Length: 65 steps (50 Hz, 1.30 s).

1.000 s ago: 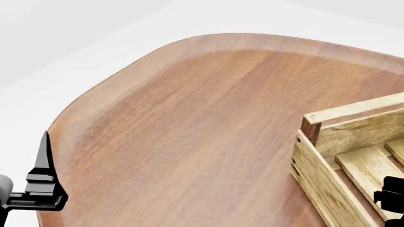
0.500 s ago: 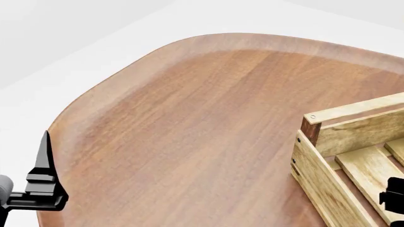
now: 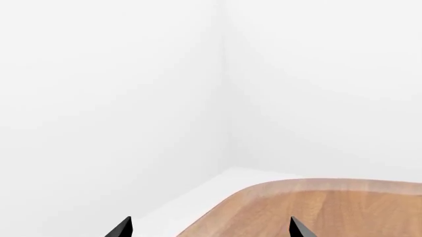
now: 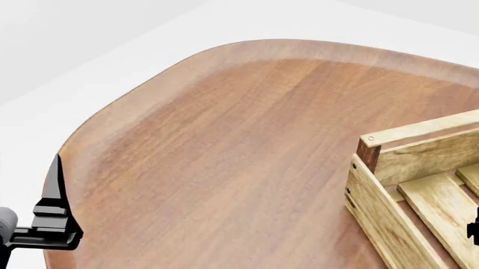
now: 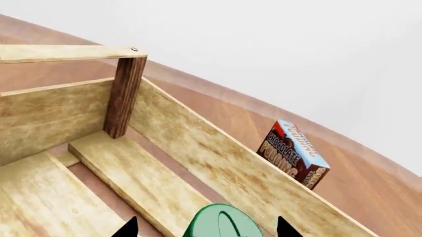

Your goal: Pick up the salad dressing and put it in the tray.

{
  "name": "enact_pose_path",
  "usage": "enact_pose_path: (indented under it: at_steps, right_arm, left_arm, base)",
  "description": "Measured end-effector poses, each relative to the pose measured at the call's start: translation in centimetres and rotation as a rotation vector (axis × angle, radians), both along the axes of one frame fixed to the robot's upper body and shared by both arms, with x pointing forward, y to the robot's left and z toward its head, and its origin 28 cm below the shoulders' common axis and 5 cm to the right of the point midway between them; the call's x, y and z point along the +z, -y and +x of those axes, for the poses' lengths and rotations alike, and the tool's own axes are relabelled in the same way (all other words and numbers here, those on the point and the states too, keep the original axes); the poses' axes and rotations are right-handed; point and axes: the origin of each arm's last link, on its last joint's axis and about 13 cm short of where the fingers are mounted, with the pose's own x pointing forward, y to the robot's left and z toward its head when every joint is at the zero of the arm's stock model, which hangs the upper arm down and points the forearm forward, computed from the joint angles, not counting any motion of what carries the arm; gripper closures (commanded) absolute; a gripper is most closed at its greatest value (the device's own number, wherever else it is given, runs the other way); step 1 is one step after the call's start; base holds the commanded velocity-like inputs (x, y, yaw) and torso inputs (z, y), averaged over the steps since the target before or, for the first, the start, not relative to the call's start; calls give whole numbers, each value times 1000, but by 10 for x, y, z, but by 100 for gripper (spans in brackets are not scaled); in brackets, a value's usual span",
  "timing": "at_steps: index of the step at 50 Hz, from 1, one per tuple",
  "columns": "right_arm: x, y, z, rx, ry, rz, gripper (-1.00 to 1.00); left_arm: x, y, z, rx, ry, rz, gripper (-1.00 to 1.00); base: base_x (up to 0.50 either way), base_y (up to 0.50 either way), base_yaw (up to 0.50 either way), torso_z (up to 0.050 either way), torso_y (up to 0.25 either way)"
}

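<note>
The salad dressing point(image 5: 223, 223) shows only its round green top, low in the right wrist view, over the slatted floor of the tray point(image 5: 165, 143). Its body is hidden. My right gripper point(image 5: 207, 230) is open, and its two black fingertips point(image 5: 128, 228) stand on either side of the green top with a gap on each side. In the head view the tray point(image 4: 389, 168) is the wooden crate at the right edge, and my right gripper point(image 4: 474, 230) barely shows over it. My left gripper point(image 4: 54, 207) is open and empty at the table's left edge, and it also shows in the left wrist view point(image 3: 209, 230).
A blue-and-brown chocolate pudding box point(image 5: 293, 154) stands on the table just outside the tray's far wall. The brown wooden table point(image 4: 224, 145) has a rounded edge, with white floor and walls beyond it.
In the head view my right gripper has slid towards the right edge and is almost out of the picture. My left gripper has barely shifted.
</note>
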Motion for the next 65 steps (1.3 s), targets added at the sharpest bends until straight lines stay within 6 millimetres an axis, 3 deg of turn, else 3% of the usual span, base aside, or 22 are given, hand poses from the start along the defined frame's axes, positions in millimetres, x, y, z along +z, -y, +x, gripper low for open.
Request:
enact_pose_path:
  at_steps: [15,29,43,65]
  right_arm:
    - [23,4,-6,41,72,-50,-100]
    - [63,-13,-26,146,200,-119,-100]
    - [104,-41,-60,263,383,-198,-100]
    - [148,-82,-129,378,765,-276,-100]
  left_arm:
    - [1,1,-1,-4,4,3,-100]
    - [5,0,-2,-1,16,3,-100]
    - [17,-7,-7,34,98,-19,-100]
    - [49,-23,-33,136,460,-103,-100]
  base:
    - [0,0,0,0,0]
    - [0,0,0,0,0]
    - [0,0,0,0,0]
    - [0,0,0,0,0]
